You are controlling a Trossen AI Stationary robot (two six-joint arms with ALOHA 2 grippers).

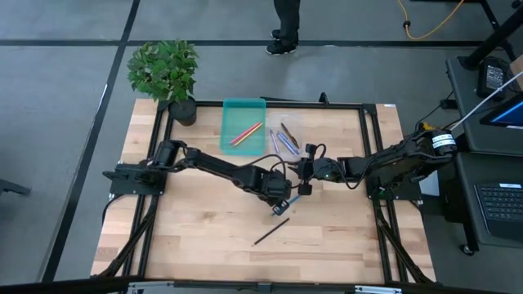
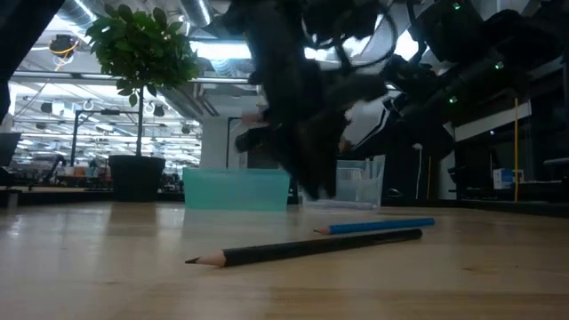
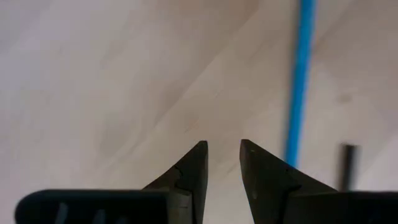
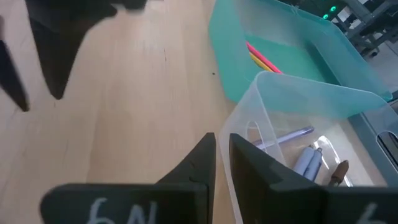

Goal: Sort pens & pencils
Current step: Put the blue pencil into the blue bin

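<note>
Your left gripper (image 1: 280, 202) sits low over mid-bench w/ fingers (image 3: 189, 171) nearly together, a thin gap between the tips, nothing between them. The blue stick (image 3: 300, 81) lies just beside those tips on the bare wood, not touched; in the low view it's flat on the bench (image 1: 196, 237) behind the dark pencil (image 2: 307, 248). That dark pencil lies alone nearer the front edge, well apart from both trays.

Your right gripper (image 1: 308, 170) hangs right by the clear tray (image 4: 292, 99), close to its near wall, fingers (image 4: 198, 163) close together w/ a narrow slit, holding nothing. Clear tray holds purple/blue sticks (image 4: 292, 135) plus a dark brown one (image 4: 339, 172).

Teal tray (image 1: 244, 105) stands toward the back edge, touching or just beside the clear one, w/ a yellow-orange and a pink-red stick (image 1: 245, 133) inside. Potted plant (image 1: 166, 72) at the back-left corner.
</note>
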